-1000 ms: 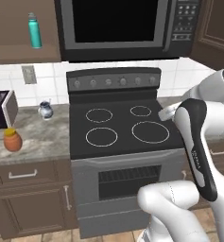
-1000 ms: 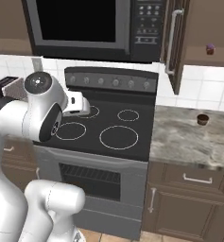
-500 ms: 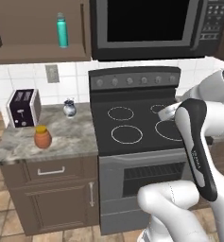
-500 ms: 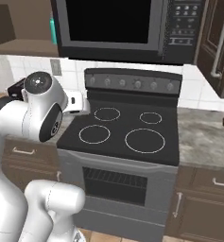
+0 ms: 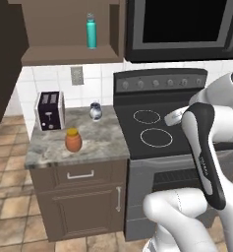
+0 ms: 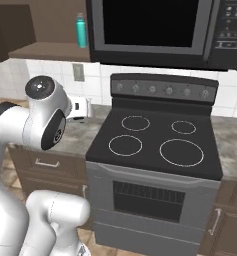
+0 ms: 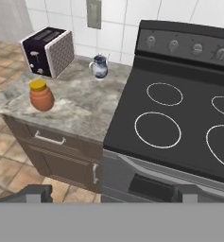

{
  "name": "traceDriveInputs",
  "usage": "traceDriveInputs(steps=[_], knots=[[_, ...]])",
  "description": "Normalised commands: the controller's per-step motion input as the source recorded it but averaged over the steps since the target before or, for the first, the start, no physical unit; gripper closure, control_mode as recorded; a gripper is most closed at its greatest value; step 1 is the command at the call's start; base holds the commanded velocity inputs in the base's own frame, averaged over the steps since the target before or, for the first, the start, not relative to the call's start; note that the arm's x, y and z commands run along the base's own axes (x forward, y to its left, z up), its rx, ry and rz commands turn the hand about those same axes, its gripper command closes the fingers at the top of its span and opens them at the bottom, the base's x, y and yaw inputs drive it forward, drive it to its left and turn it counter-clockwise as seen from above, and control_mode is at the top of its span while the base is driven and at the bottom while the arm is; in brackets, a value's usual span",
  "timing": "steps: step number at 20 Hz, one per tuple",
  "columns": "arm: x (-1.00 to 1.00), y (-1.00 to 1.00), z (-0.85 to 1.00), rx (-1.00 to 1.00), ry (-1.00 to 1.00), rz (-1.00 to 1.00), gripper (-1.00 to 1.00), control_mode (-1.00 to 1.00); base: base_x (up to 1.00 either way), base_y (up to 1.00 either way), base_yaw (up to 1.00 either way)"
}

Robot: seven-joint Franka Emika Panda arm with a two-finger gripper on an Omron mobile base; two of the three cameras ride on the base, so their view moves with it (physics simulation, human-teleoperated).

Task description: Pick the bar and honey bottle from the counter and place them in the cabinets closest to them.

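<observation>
I am on the approach to the honey bottle (image 7: 41,96), nothing held, my gripper (image 7: 106,194) spread wide. The bottle stands on the counter (image 7: 80,111), in front of the toaster (image 7: 49,51). Next I must reach down over it and close.
</observation>
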Motion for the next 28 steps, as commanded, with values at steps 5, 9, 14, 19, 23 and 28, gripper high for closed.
traceDriveInputs(steps=[5, 9, 14, 19, 23, 28], knots=[[0.00, 0.00, 0.00, 0.00, 0.00, 0.00, -1.00, 1.00, -0.03, 0.47, 0.00], [0.00, 0.00, 0.00, 0.00, 0.00, 0.00, -1.00, 1.00, -0.03, 0.43, 0.00], [0.00, 0.00, 0.00, 0.00, 0.00, 0.00, -1.00, 1.00, -0.02, 0.42, 0.00], [0.00, 0.00, 0.00, 0.00, 0.00, 0.00, -1.00, 1.00, 0.00, 0.45, 0.00], [0.00, 0.00, 0.00, 0.00, 0.00, 0.00, -1.00, 1.00, 0.00, 0.46, 0.00], [0.00, 0.00, 0.00, 0.00, 0.00, 0.00, -1.00, 1.00, 0.00, 0.37, 0.00]])
